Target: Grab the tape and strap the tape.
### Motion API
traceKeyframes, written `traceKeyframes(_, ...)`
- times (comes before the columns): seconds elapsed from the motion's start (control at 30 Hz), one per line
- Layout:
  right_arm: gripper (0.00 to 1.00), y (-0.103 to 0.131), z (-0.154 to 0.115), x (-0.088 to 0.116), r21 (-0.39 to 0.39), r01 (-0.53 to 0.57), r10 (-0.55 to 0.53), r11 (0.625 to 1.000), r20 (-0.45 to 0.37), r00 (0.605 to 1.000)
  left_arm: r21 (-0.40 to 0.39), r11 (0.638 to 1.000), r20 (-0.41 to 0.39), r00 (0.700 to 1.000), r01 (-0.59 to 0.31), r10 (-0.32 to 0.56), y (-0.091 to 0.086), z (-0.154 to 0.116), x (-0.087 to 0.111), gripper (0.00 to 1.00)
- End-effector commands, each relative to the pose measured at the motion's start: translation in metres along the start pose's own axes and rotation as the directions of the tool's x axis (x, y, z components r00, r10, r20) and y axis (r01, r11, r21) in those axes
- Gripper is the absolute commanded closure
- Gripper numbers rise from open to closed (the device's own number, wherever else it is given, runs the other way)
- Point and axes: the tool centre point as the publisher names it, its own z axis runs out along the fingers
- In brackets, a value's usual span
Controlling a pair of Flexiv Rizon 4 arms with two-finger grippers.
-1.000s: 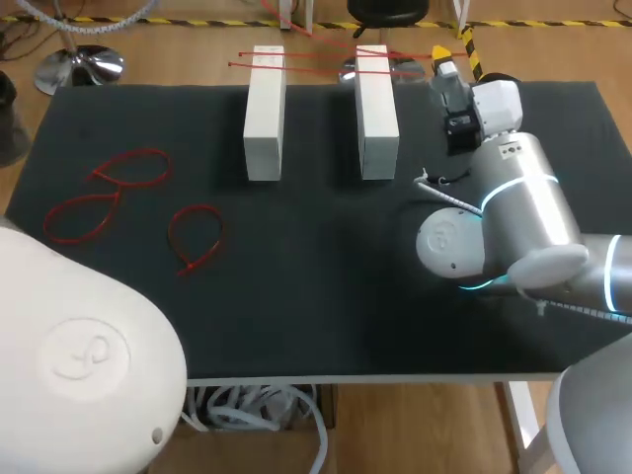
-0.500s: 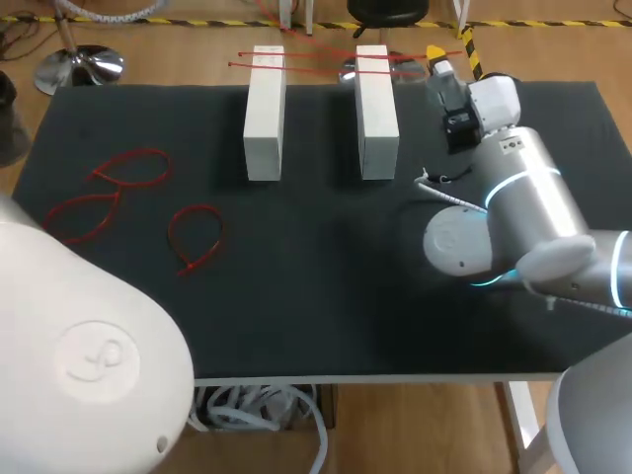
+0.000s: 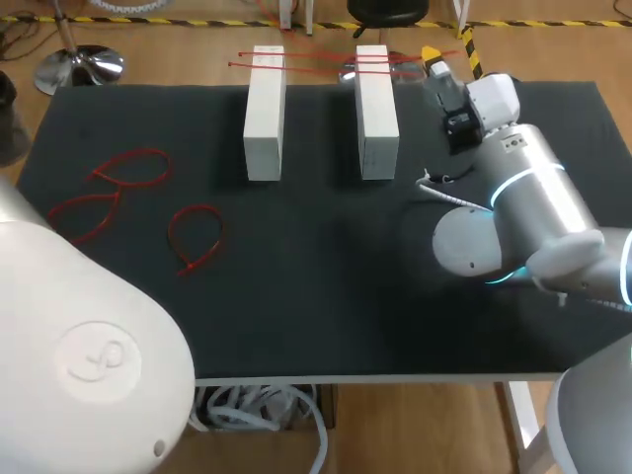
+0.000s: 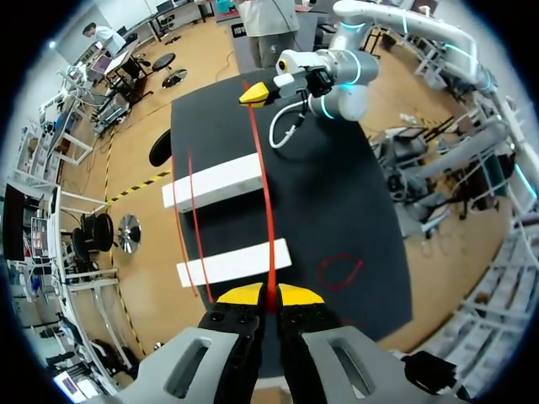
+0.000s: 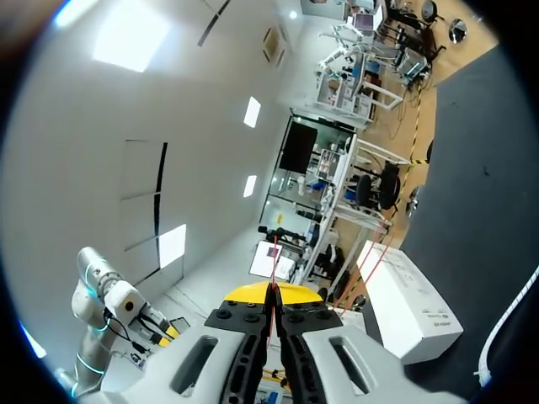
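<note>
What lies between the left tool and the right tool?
In the left wrist view, a red tie runs from the left tool toward the right tool, over two white blocks.

Print on the white block [image 5: 404,296] is unreadably small.

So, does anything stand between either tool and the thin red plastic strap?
Nothing visible does. The left tool and the right tool are each shut on one end of the thin red plastic strap, which runs over the two white rectangular blocks.
</note>
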Motion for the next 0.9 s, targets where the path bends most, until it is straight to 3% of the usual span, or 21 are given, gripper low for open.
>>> traceKeyframes(0.03, 1.0, 0.0034, 0.0009, 0.0014, 0.018, 0.009, -0.009, 1.0, -0.004, 1.0, -0.022, 1.0, -0.018, 1.0, -0.006, 0.005, -0.0063, -0.0025, -0.0027, 1.0)
traceKeyframes(0.6, 1.0, 0.0059, -0.0018, 0.0029, 0.057, 0.13, -0.132, 0.99, 0.019, 0.991, -0.007, 1.0, -0.056, 0.998, 0.007, -0.007, -0.0096, 0.0003, -0.0028, 1.0)
traceKeyframes(0.9, 1.0, 0.0024, 0.0011, 0.0029, 0.137, 0.243, -0.251, 0.96, 0.046, 0.967, 0.019, 1.0, -0.064, 0.998, 0.012, -0.011, -0.0081, 0.0037, -0.0042, 1.0)
